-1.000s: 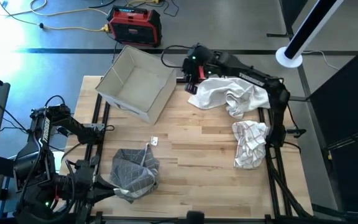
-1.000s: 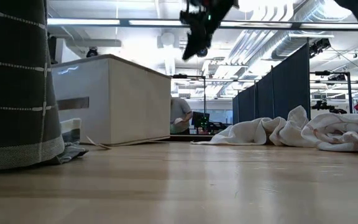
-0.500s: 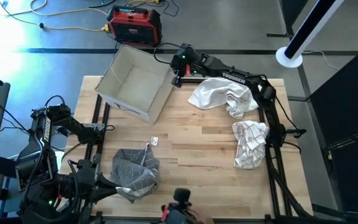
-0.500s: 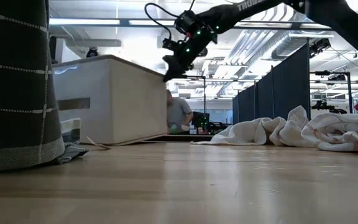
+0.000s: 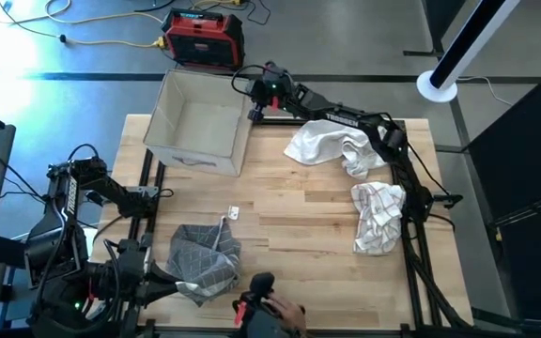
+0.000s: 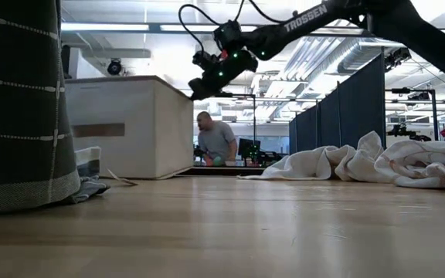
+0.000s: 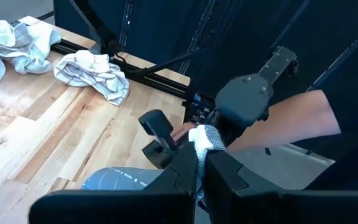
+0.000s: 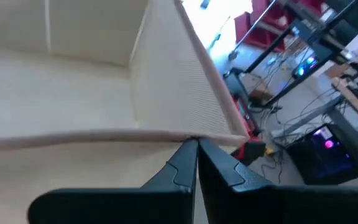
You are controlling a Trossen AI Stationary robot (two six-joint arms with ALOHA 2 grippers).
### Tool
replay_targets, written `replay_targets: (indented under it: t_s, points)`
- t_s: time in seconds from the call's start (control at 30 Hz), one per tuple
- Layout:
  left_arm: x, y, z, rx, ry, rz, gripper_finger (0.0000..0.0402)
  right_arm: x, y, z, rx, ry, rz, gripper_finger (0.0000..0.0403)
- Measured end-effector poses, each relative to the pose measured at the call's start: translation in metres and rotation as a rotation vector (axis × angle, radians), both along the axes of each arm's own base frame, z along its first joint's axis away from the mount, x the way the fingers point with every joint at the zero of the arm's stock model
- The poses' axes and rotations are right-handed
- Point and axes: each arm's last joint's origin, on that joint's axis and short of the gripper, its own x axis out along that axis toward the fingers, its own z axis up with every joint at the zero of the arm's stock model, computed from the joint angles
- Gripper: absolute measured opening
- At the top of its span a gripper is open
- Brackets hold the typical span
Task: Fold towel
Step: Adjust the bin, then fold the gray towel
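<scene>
A crumpled white towel (image 5: 341,145) lies at the table's far right, a white checked towel (image 5: 377,216) nearer on the right, and a grey checked towel (image 5: 205,258) bunched near the front left. My right gripper (image 5: 253,111) is shut, above the table, at the right wall of an open beige box (image 5: 195,131) at the far left; it shows in the low view too (image 6: 194,91). My left gripper (image 7: 201,169) is shut at the front left, beside the grey towel (image 7: 114,180); whether it touches it I cannot tell. My right gripper meets the box's rim (image 8: 166,134) with its shut fingertips, close to the box's far right corner (image 8: 244,134). It comes slanting down from the table's right side. Whether the wall lies between the fingers cannot be told. The box stands upright on the table.
A person's hand (image 5: 270,314) with a dark device reaches in at the table's near edge; the forearm (image 7: 284,121) shows in the left wrist view. A small white tag (image 5: 234,213) lies mid-table. A red case (image 5: 203,39) sits on the floor beyond the box.
My right gripper has gone from the white towel toward the table's far left, reaching the box's far right corner. The box has turned about from a skewed stand until its walls run square with the table's edges. A person's hand has come in at the near edge.
</scene>
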Motion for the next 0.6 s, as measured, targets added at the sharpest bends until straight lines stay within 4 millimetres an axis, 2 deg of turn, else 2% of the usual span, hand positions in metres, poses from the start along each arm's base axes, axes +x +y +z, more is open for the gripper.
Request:
replay_targets:
  t_s: [0.17, 0.27, 0.47, 0.6]
  points:
    - [0.001, 0.001, 0.0, 0.001, -0.002, 0.006, 0.0003, -0.005, -0.004, 0.005, -0.069, 0.023, -0.193, 0.0]
    - [0.002, 0.001, 0.0, 0.019, -0.002, 0.005, 0.0003, -0.016, 0.004, 0.022, -0.097, 0.09, -0.315, 0.0]
    - [0.014, 0.01, 0.0, 0.161, -0.016, 0.042, 0.0003, -0.059, 0.044, 0.083, -0.026, 0.195, -0.296, 0.0]
    - [0.029, 0.022, -0.002, 0.267, 0.01, 0.078, 0.0003, -0.104, 0.077, 0.128, 0.17, 0.157, -0.191, 0.0]
